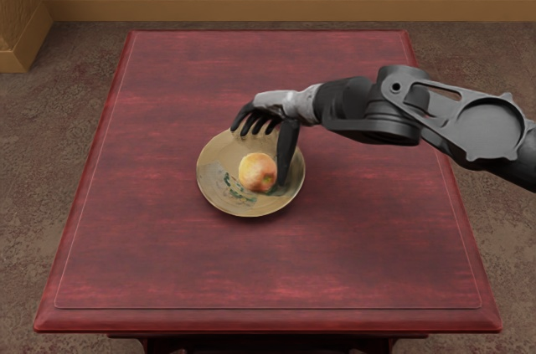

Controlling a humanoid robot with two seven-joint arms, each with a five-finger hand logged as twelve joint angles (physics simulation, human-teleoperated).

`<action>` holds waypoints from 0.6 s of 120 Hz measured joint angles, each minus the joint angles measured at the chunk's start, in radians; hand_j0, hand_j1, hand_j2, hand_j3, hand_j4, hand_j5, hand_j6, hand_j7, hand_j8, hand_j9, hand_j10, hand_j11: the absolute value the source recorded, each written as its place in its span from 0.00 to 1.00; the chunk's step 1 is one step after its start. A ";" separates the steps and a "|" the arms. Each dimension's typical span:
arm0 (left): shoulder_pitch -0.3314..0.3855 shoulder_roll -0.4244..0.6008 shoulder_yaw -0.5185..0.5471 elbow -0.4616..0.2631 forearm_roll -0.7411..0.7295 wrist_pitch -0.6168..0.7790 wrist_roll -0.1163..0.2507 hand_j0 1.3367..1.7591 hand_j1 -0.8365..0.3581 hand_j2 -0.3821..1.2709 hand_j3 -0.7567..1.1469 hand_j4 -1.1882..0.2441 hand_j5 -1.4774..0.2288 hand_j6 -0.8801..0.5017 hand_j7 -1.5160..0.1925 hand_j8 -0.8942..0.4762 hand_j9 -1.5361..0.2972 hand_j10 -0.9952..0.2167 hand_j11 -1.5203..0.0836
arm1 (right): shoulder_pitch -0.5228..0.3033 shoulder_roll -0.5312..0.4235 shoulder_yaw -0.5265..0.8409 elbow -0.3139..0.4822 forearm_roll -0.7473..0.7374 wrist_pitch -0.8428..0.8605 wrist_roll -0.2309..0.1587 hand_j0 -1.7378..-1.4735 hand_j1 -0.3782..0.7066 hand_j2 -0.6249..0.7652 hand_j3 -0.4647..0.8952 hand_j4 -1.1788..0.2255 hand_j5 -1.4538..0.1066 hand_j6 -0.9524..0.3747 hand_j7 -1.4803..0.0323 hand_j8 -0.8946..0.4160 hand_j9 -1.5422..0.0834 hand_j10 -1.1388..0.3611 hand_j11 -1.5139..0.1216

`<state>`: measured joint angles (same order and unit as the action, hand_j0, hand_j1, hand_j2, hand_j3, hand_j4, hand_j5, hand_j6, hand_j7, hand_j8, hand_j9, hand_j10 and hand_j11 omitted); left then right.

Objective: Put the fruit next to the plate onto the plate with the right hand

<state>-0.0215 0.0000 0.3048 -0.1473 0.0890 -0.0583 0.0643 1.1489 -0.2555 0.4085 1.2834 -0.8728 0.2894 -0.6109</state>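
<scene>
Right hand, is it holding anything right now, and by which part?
Nothing is held. The right hand hangs open over the far rim of the plate; the apple rests on it, with one finger reaching down beside its right side.

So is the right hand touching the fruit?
Cannot tell. Head view: the right hand has one finger beside the fruit on the plate; no clear gap or contact.

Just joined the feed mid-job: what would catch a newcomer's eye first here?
The dark right robot hand reaches in from the right edge and hangs over the far rim of the golden plate, fingers spread and one digit pointing down beside the fruit. The red-yellow fruit sits on the plate, near the middle of the reddish wooden table.
</scene>
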 joint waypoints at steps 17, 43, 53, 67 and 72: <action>0.000 0.000 0.000 0.000 0.000 0.000 0.000 0.76 0.75 0.26 0.40 0.66 0.68 0.46 0.70 0.47 0.66 0.62 0.75 | 0.003 -0.057 0.039 0.018 0.104 0.034 0.000 0.30 0.14 0.52 0.34 0.72 0.79 0.59 0.83 0.59 0.81 0.69 0.79; 0.000 0.000 0.000 0.000 0.000 0.000 0.000 0.76 0.75 0.26 0.40 0.66 0.68 0.46 0.70 0.47 0.66 0.62 0.75 | 0.003 -0.348 0.147 0.022 0.565 0.268 0.000 0.30 0.09 0.47 0.34 0.78 0.87 0.66 0.91 0.63 0.88 0.72 0.86; 0.000 0.000 0.000 0.000 0.000 0.000 0.000 0.76 0.75 0.26 0.40 0.66 0.68 0.46 0.70 0.47 0.66 0.62 0.75 | -0.005 -0.445 0.156 0.002 0.711 0.298 0.000 0.30 0.08 0.46 0.34 0.79 0.88 0.67 0.92 0.64 0.90 0.73 0.88; 0.000 0.000 -0.001 -0.001 0.000 0.000 0.000 0.76 0.75 0.26 0.40 0.66 0.68 0.46 0.70 0.47 0.66 0.62 0.75 | -0.017 -0.523 0.160 -0.011 0.827 0.314 0.000 0.30 0.07 0.45 0.34 0.80 0.89 0.68 0.94 0.65 0.91 0.73 0.89; 0.000 0.000 -0.001 -0.001 0.000 -0.001 0.000 0.76 0.75 0.26 0.40 0.66 0.68 0.46 0.70 0.47 0.66 0.62 0.75 | -0.021 -0.535 0.160 -0.013 0.846 0.316 0.000 0.30 0.07 0.45 0.34 0.81 0.89 0.68 0.94 0.65 0.91 0.73 0.89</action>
<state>-0.0215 0.0000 0.3036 -0.1483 0.0890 -0.0590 0.0642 1.1280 -0.7906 0.5690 1.2707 -0.0266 0.6059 -0.6109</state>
